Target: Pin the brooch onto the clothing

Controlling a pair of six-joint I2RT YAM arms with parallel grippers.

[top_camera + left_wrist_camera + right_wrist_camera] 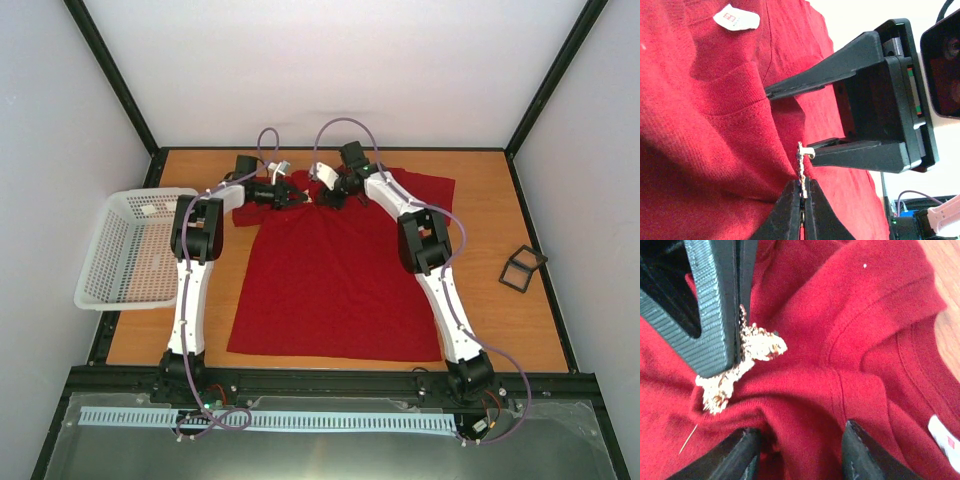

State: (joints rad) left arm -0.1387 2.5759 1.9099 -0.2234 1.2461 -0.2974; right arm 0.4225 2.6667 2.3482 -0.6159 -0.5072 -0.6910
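Observation:
The red T-shirt (pixel 340 270) lies flat on the table, collar at the far end. Both grippers meet at the collar. My left gripper (pixel 803 184) is shut on the brooch (pixel 801 167), seen edge-on against the fabric. In the right wrist view the brooch (pixel 747 357) is gold and glittery, and its thin pin (pixel 688 438) sticks out at the lower left. My right gripper (pixel 800 440) is open, its fingers (pixel 867 455) astride a raised fold of the shirt (pixel 850 340) just below the brooch. The white label (pixel 737 19) shows inside the collar.
A white mesh basket (pixel 130 245) stands at the table's left edge. A small black square frame (pixel 522 268) lies on the wood at the right. Dark rails run along the table's edges (pixel 330 378).

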